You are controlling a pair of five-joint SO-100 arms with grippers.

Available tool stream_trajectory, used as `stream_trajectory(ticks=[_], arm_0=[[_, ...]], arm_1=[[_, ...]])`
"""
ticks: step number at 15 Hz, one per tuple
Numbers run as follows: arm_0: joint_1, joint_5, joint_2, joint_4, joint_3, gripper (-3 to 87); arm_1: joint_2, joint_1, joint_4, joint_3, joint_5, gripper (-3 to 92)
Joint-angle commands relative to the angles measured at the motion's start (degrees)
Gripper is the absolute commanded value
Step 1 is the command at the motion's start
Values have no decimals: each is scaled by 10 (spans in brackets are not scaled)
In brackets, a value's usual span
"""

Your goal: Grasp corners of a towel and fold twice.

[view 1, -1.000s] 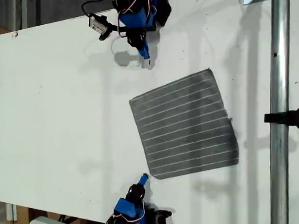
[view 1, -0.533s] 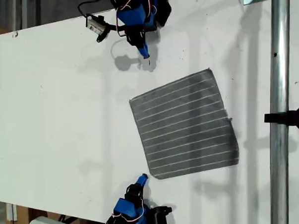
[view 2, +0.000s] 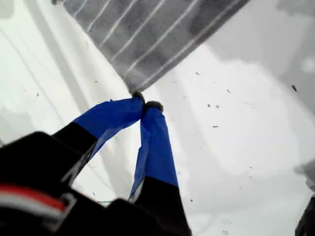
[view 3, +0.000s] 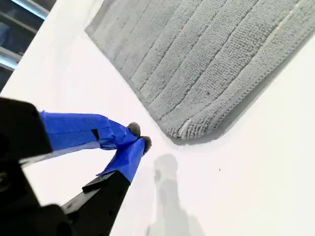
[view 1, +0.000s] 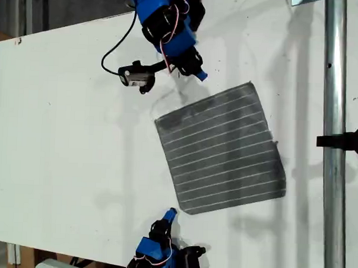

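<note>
My first gripper (view 2: pixel 147 105) pinched shut, empty, corner (view 2: pixel 134 89) of towel (view 2: pixel 157 34) just beyond tips. My second gripper (view 3: pixel 139 137) likewise closed, empty, other corner (view 3: pixel 184 130) just beside. Open both jaws before descending.

the towel (view 1: pixel 221 149) lies flat on the white table (view 1: pixel 66 141); a blue arm (view 1: pixel 166 18) above, another (view 1: pixel 159 246) below

Looks like a robotics lab/test bench: bare white table (view 1: pixel 66 141), metal pole (view 1: pixel 332 146) w/ black clamp (view 1: pixel 348 141) along the exterior view's right, well away from my grippers. Exposed servo wiring (view 1: pixel 172 18) on an arm, loose black cable (view 1: pixel 114 48) beside it. No household items but the towel.
</note>
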Motion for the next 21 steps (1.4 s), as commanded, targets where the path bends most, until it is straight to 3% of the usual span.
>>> stream_trajectory(ticks=[1,3,6,7,12,17,20,21], arm_0=[[-9,-9,1,4,3,-29],[-10,-11,1,4,3,-29],[-11,-11,1,4,3,-29],[-11,-11,1,4,3,-29],[-11,-15,1,4,3,-29],[-11,-14,1,4,3,-29],[-11,-13,1,4,3,-29],[-11,-13,1,4,3,-29]], arm_1=[[-102,-68,5,-136,15,45],[-178,-114,-27,-190,23,179],[-275,-147,18,-260,27,360],[-299,-147,23,-261,15,377],[-429,-101,34,-272,-14,364],[-504,-69,-27,-272,-29,305],[-547,-64,-82,-265,-39,97],[-564,-62,-95,-265,-40,66]])
